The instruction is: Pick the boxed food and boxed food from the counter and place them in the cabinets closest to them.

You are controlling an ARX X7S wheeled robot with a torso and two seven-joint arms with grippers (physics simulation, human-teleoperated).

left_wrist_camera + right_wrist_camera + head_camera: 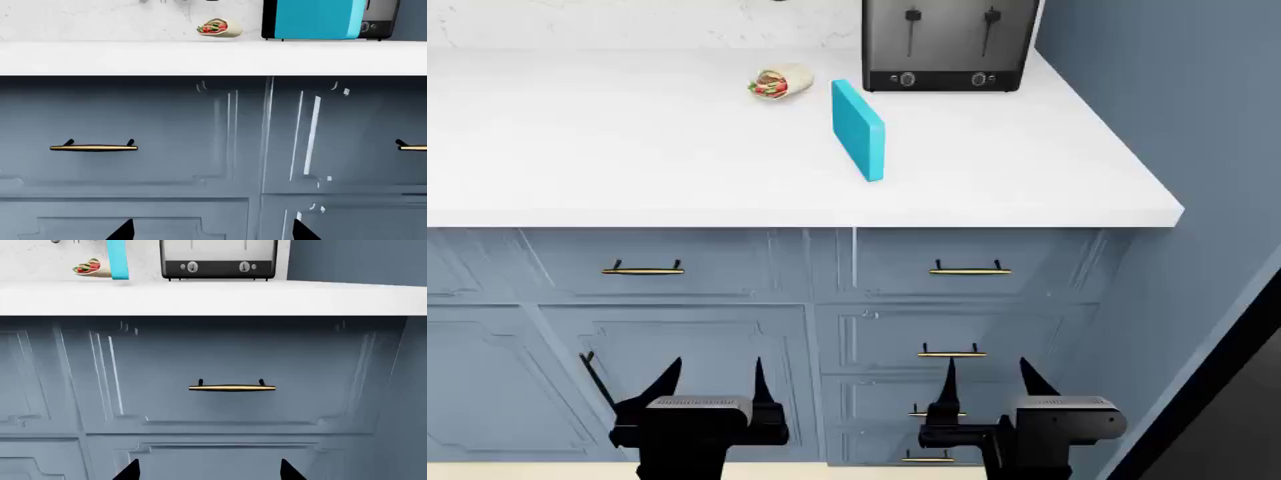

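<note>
The white desk spans the head view above blue-grey drawers and doors with brass handles. At its back stands a toaster. Just in front of it, the cyan box stands upright on a narrow edge, its near end fairly close to the front lip, with a cut wrap close beside it. Only this one box shows; the second is not in view.

The box looks like thin stiff card, probably light, smooth-sided and easy to tip. The jaws would best close across its thin width, flat on the two broad faces, near the middle or upper part.

The left gripper and right gripper hang low before the cabinet fronts, jaws spread, holding nothing.

The left wrist view shows the box's broad face; the right wrist view shows only its thin edge. The head view alone shows its depth on the desk.
</note>
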